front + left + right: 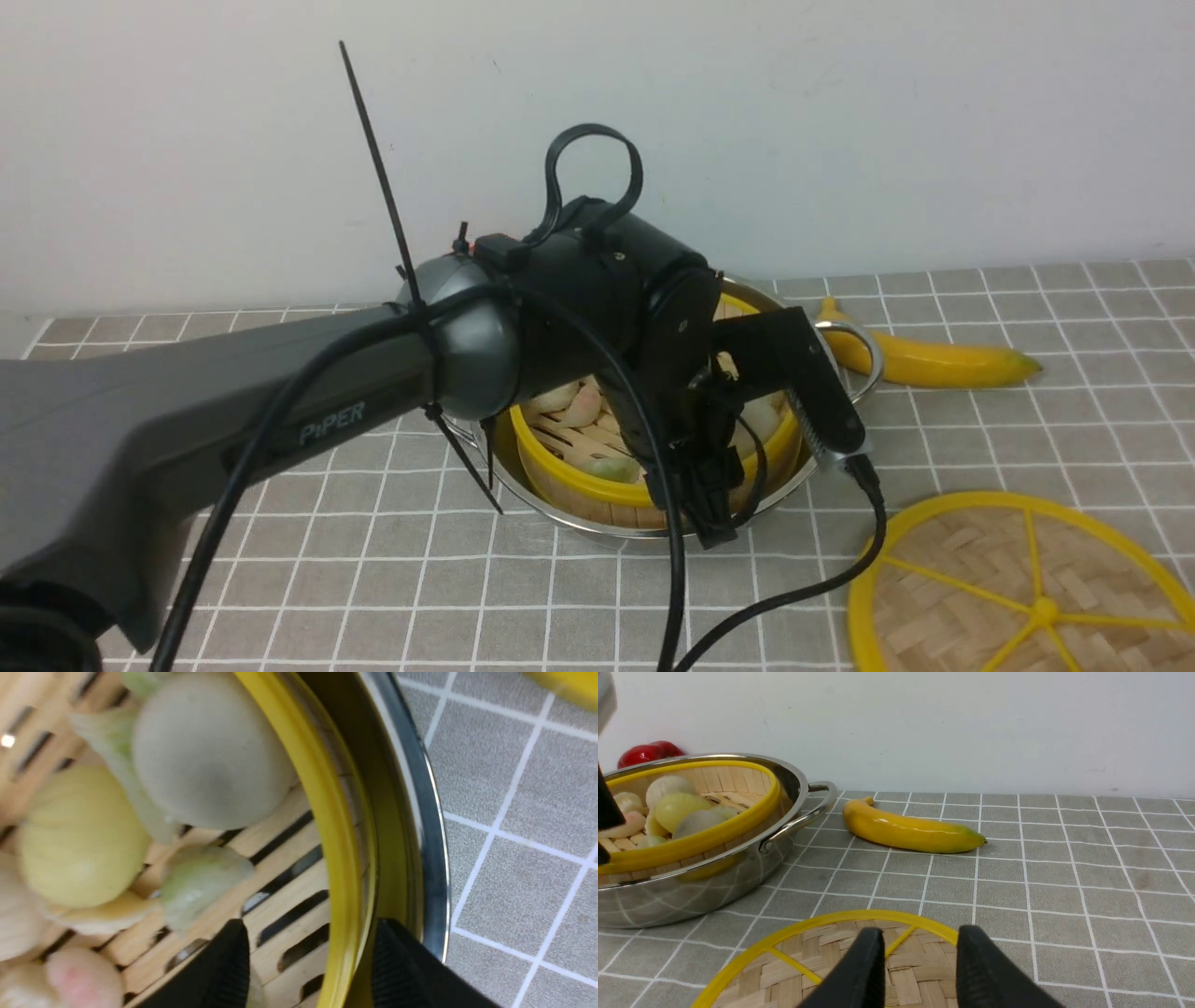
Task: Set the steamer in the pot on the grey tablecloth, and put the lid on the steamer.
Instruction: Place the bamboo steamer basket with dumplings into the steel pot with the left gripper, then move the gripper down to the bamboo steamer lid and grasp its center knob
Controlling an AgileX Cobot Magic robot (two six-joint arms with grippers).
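Since the steamer (560,474) sits inside the pot (597,534) on the grey tablecloth (373,579), the left gripper (310,933) straddles its yellow rim with jaws spread, grasping nothing. The lid (817,961) lies flat beside the pot, and the right gripper (920,931) is poised short of it, empty jaws apart, seemingly for pickup.

A plain off-white wall (840,112) is located behind the work area and fills the upper part of the front view. The finish is matte, and a few faint scuff marks are visible on it in the right wrist view. The wall is met along a straight horizontal line by the grey tablecloth (1027,429). Illumination is even and diffuse; only soft shadows are cast.
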